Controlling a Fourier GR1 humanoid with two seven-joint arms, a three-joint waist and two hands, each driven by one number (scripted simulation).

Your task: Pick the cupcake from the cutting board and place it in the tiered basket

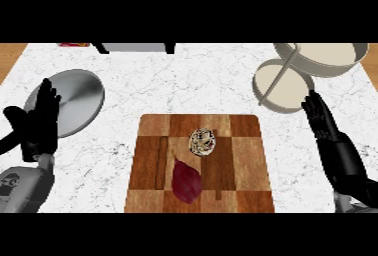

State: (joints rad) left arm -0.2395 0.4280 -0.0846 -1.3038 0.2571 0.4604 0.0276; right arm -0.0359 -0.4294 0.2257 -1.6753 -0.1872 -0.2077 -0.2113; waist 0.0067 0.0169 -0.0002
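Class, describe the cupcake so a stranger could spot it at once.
Find the wooden cutting board on the white counter. The cupcake sits on its far half. It is small, round and pale, unlike the long dark red object nearer the robot.

Checkered brown cutting board [244, 165], white grey-veined counter [192, 85], cream tiered basket [289, 95], grey plate [77, 97], speckled pale cupcake [202, 141]

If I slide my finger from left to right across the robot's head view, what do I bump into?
Left hand → grey plate → cutting board with the cupcake on it → tiered basket → right hand.
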